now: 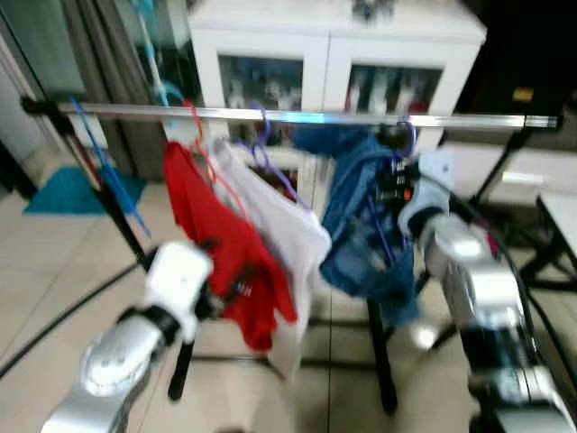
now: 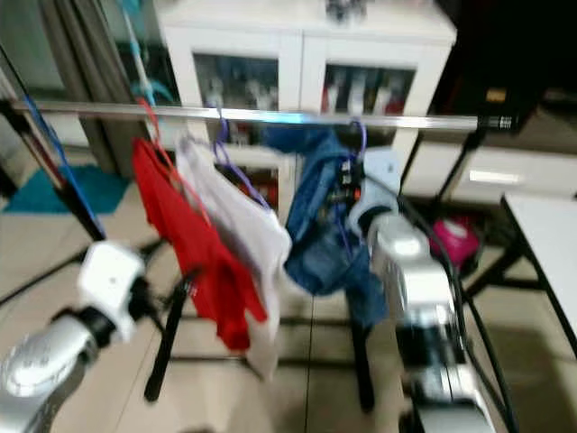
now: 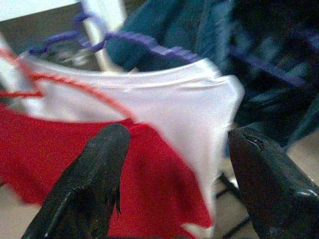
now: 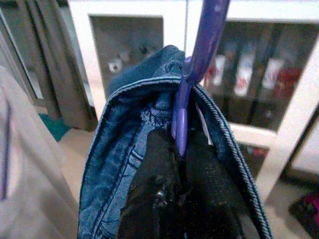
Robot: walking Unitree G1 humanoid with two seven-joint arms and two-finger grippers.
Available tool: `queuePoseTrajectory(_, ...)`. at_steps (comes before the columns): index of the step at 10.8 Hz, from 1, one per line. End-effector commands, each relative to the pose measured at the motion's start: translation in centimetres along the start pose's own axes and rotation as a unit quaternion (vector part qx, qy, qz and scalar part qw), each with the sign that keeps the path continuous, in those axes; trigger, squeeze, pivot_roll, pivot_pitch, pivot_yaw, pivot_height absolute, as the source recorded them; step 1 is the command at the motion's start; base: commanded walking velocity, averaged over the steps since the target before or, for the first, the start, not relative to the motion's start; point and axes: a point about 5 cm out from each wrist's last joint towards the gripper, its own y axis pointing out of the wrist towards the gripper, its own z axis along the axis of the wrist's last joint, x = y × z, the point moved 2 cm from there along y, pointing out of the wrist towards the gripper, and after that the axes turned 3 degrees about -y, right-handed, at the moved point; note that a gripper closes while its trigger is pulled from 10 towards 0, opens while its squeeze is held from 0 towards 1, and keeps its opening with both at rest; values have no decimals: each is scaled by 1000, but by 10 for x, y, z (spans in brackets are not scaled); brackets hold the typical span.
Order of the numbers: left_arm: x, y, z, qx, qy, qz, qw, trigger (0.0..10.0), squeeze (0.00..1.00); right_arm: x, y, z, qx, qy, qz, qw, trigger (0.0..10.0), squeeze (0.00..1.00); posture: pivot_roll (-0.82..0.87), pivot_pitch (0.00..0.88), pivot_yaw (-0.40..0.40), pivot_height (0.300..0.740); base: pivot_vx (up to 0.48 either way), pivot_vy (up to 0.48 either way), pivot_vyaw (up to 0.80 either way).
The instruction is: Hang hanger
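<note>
Right gripper (image 4: 182,164) clamps purple hanger (image 4: 192,84), its hook seemingly at rail (image 1: 297,115).

We're in a home: clothes hang on a drying rack (image 1: 306,115) over a tiled floor (image 1: 54,262), with a white glass-door cabinet (image 1: 334,63) and curtains (image 1: 99,54) behind.

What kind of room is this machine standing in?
Most likely a lived-in home, perhaps a living area used for drying laundry: a clothes rail holds a red shirt, a white shirt and a denim garment, with a white glass-door cabinet behind on tiled floor.
</note>
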Motion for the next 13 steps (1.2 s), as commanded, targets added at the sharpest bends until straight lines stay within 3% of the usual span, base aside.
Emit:
queuePoseTrajectory(1, 7, -1, 8, 2, 0, -47, 999, 10000, 0, 3, 10, 19, 21, 4, -7, 1000, 10000, 0, 19, 20, 13, 740, 0, 0, 0)
queuePoseTrajectory(3, 13, 2, 28, 27, -9, -119, 993, 10000, 0, 8, 31, 28, 8, 2, -20, 1000, 10000, 0, 35, 36, 15, 740, 0, 0, 0)
queuePoseTrajectory(6, 5, 4, 40, 29, -5, -142, 989, 10000, 0, 10, 54, 42, 2, 23, -29, 999, 10000, 0, 47, 54, 30, 740, 0, 0, 0)
queuePoseTrajectory(9, 8, -2, 41, 15, -12, -159, 987, 10000, 0, 6, 65, 37, -46, 26, -45, 998, 10000, 0, 77, 86, 37, 740, 0, 0, 0)
queuePoseTrajectory(12, 8, -9, 39, 1, -13, -159, 987, 10000, 0, 9, 65, 30, -68, 18, -59, 996, 10000, 0, 93, 104, 31, 740, 0, 0, 0)
queuePoseTrajectory(13, 8, -11, 39, -1, -15, -158, 987, 10000, 0, 11, 64, 28, -70, 15, -62, 995, 10000, 365, 92, 104, 29, 740, 0, 0, 0)
